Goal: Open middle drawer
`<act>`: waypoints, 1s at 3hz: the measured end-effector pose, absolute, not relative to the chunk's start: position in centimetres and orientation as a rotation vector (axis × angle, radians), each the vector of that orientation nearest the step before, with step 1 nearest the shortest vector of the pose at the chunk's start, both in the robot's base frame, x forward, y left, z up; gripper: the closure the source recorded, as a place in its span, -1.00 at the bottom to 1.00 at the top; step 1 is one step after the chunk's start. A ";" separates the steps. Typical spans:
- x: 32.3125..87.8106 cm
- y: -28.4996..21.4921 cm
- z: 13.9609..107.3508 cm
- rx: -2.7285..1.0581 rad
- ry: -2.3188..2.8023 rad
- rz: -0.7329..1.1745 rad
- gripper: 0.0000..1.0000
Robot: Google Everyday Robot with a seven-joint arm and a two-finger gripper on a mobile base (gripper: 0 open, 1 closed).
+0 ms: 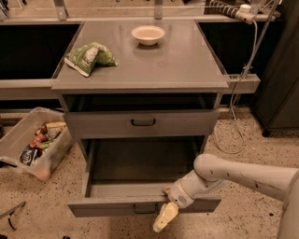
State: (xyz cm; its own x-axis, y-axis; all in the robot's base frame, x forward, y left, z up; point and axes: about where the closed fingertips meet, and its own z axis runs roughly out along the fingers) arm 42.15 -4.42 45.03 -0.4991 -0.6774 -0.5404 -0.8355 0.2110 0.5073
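The middle drawer (pixel 107 207) is a grey metal drawer, pulled far out from the cabinet toward the camera. Its inside (pixel 140 163) is dark and looks empty. Its small black loop handle (pixel 144 210) sits at the centre of the front. My gripper (pixel 165 216) hangs just right of that handle, against the drawer's front edge, with my white arm (pixel 243 175) reaching in from the right. The upper grey drawer (pixel 103 125) with its own black handle (pixel 143 122) sits above. A lower drawer is hidden beneath the open one.
On the cabinet top (pixel 187 60) lie a green snack bag (pixel 89 57) and a white bowl (pixel 148 34). A clear plastic bin (pixel 18 135) of packets stands on the floor at left. A power strip (pixel 236 10) and its cable (pixel 243 93) hang at right, beside a dark cabinet (pixel 280 84).
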 end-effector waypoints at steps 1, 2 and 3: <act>42.2 -4.4 45.3 -1.448 2.280 1.160 -1.00; 39.5 -4.5 45.7 -1.395 2.294 1.234 -1.00; 39.4 -4.5 45.7 -1.400 2.293 1.236 -1.00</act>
State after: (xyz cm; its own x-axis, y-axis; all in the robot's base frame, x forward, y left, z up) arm 39.41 -4.47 45.73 -0.5387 -0.6512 -0.5345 -0.8046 0.2095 0.5557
